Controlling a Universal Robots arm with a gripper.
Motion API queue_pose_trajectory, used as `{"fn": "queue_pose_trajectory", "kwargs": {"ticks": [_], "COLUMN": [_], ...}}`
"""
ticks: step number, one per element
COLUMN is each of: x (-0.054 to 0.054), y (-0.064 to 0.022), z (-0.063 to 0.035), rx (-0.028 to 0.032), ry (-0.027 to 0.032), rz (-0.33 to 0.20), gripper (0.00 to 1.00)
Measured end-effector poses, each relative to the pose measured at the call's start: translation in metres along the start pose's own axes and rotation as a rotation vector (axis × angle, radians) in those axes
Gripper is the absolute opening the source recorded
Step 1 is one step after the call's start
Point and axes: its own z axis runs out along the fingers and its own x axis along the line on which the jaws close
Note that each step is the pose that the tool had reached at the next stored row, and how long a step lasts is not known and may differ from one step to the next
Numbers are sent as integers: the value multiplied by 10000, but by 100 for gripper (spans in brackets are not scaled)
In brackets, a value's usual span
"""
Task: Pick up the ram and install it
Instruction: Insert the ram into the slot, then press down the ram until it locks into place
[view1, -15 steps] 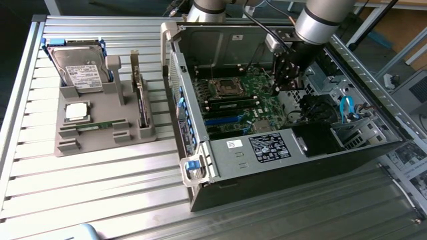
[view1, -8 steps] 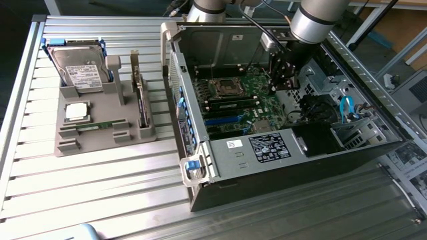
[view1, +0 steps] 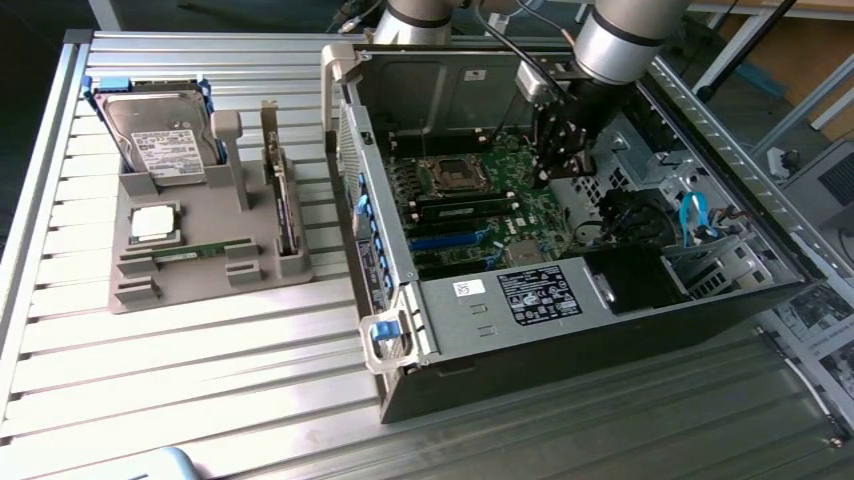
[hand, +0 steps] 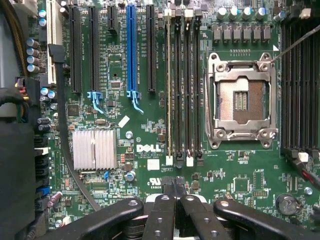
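Observation:
A thin green ram stick (view1: 200, 250) lies flat in the grey holder (view1: 134, 290) on the exterior view's left. A larger expansion card stands on edge along the holder's side nearest the case. My gripper (view1: 554, 172) is far from both, reaching down inside the open computer case (view1: 534, 300) above the motherboard (hand: 125, 120). In the wrist view its black fingertips (hand: 175, 186) meet with nothing between them, just short of the row of long memory slots (hand: 182, 85). A thin green-gold edge runs along one slot (hand: 168, 85); I cannot tell whether it is a stick.
The holder also carries a silver hard drive (view1: 160, 140) and a square processor chip (view1: 154, 222). On the board are the bare processor socket (hand: 242, 100), a finned heatsink (hand: 94, 149), blue and black card slots (hand: 131, 50) and black cables (hand: 60, 115). Case walls surround the arm.

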Motion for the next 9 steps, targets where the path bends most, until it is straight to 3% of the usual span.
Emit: {"fn": "queue_pose_trajectory", "kwargs": {"ticks": [4,9], "x": [1,1], "y": [56,60], "z": [1,1], "rx": [7,8], "ry": [3,3], "rz": [-107,-112], "gripper": [11,11]}}
